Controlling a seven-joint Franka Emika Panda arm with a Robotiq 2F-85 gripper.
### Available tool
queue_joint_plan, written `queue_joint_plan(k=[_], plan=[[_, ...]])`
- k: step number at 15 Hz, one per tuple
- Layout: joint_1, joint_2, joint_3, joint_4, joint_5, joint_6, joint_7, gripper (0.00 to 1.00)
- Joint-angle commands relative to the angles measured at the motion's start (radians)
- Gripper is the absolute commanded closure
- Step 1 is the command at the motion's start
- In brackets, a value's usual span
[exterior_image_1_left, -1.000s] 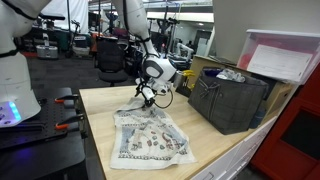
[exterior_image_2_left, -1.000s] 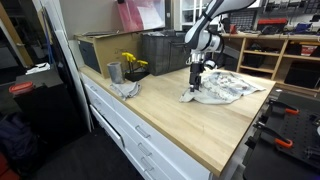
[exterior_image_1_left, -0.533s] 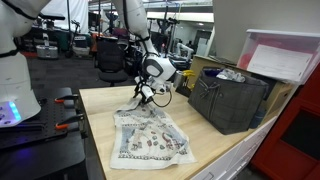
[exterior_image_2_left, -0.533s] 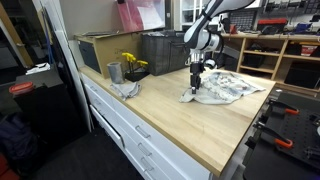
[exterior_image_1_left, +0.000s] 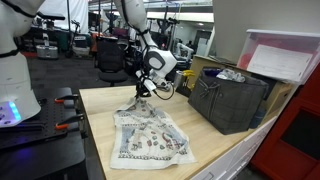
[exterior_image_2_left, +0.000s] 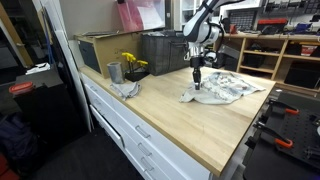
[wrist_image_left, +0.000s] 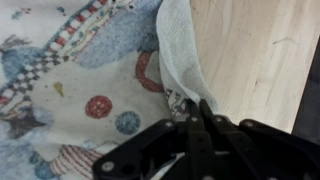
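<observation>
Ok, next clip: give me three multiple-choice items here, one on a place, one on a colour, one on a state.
1. Where does the patterned cloth lie?
A) on the wooden countertop
B) inside the dark crate
C) on the floor

2. What colour are the flowers beside the metal cup?
A) red
B) yellow
C) white

3. How does the claw stand?
A) wide open above the cloth
B) shut on the cloth's edge
C) shut on the cup

Answers:
1 A: both exterior views show the cloth spread on the countertop.
2 B: the blooms show yellow in an exterior view.
3 B: in the wrist view the fingers are pinched together on the cloth's white hem.
</observation>
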Motion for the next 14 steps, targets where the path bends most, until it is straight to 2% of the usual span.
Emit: queue_joint_plan(k=[1,7,12,13,14], plan=[[0.02,-0.128,-0.015,-0.089,-0.04,-0.034,-0.054,0.99],[0.076,-0.273,0.014,-0.229,-0.05,-0.113,-0.248,0.99],[0.167,-0.36,0.016,-0.304,-0.094,-0.18,-0.37,0.99],[0.186,-0.372,0.014,-0.314,-0.121,-0.182,-0.381,0.7],[0.202,-0.38,0.015,-0.319,-0.142,-0.185,-0.397,0.69]])
